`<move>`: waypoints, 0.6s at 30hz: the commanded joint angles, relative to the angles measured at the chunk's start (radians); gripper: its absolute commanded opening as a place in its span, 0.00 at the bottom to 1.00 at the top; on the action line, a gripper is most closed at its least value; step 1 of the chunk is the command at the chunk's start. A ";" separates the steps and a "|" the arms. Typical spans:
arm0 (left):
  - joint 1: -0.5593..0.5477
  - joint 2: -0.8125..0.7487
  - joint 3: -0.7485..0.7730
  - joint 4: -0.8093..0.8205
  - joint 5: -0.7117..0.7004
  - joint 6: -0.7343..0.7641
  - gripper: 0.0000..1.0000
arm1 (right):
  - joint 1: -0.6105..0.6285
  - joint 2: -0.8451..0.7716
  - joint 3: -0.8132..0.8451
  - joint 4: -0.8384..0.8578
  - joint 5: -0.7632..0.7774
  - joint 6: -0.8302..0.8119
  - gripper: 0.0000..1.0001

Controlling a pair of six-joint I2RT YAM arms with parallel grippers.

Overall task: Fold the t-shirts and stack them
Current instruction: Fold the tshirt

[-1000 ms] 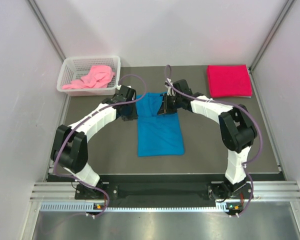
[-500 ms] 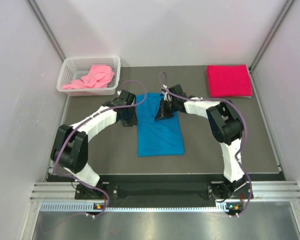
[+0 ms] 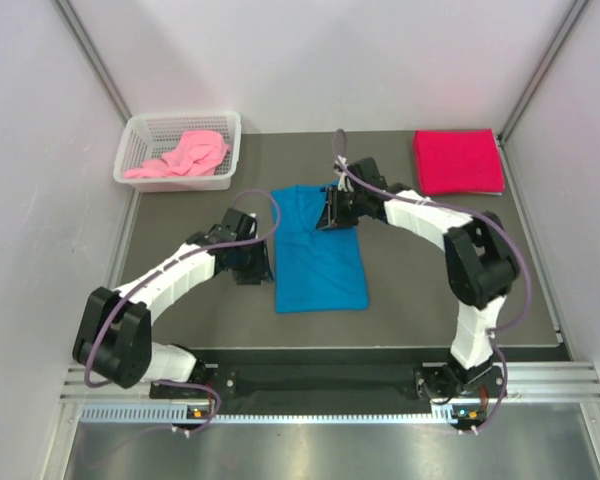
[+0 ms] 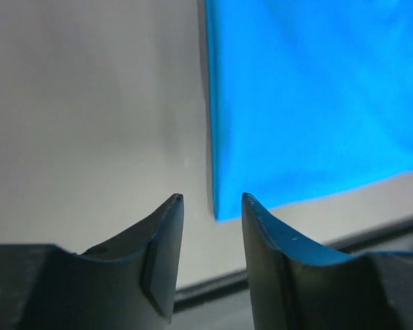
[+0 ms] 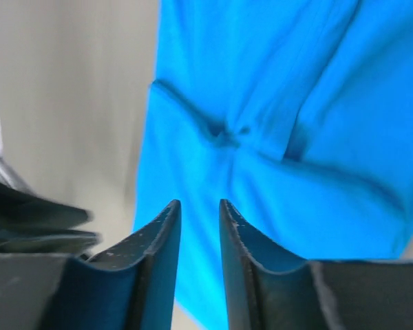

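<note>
The bright blue t-shirt [image 3: 318, 258] lies folded into a narrow strip at mid-table, its upper part creased. My right gripper [image 3: 330, 218] hovers over that upper part; in the right wrist view its jaws [image 5: 199, 203] stand slightly apart with only blue cloth [image 5: 275, 103] below them and nothing between. My left gripper [image 3: 254, 270] sits just left of the shirt's left edge, open and empty [image 4: 210, 199], with the blue shirt's near corner [image 4: 310, 103] just ahead of its tips. A crimson t-shirt [image 3: 458, 162] lies folded at the back right. The pink t-shirt [image 3: 185, 155] is bunched in the basket.
A white mesh basket [image 3: 180, 121] stands at the back left corner. The dark table mat [image 3: 420, 270] ends at a metal rail along the near edge. Pale walls close in both sides.
The right gripper went from shut to slightly open over the blue shirt's top. The left arm drew back toward the near edge along the shirt's left side and opened wider.
</note>
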 commanded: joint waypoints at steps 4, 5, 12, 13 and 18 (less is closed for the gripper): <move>0.002 -0.088 -0.128 0.088 0.176 -0.037 0.46 | 0.001 -0.262 -0.247 -0.105 0.088 0.052 0.34; 0.002 -0.103 -0.148 0.098 0.189 -0.048 0.46 | 0.001 -0.325 -0.289 -0.105 0.102 0.058 0.34; -0.013 -0.143 -0.254 0.214 0.245 -0.119 0.44 | 0.001 -0.563 -0.555 -0.113 0.159 0.066 0.32; -0.016 -0.138 -0.260 0.226 0.248 -0.122 0.44 | 0.002 -0.581 -0.596 -0.105 0.162 0.070 0.32; -0.021 -0.117 -0.288 0.249 0.234 -0.129 0.42 | 0.001 -0.632 -0.672 -0.065 0.181 0.078 0.31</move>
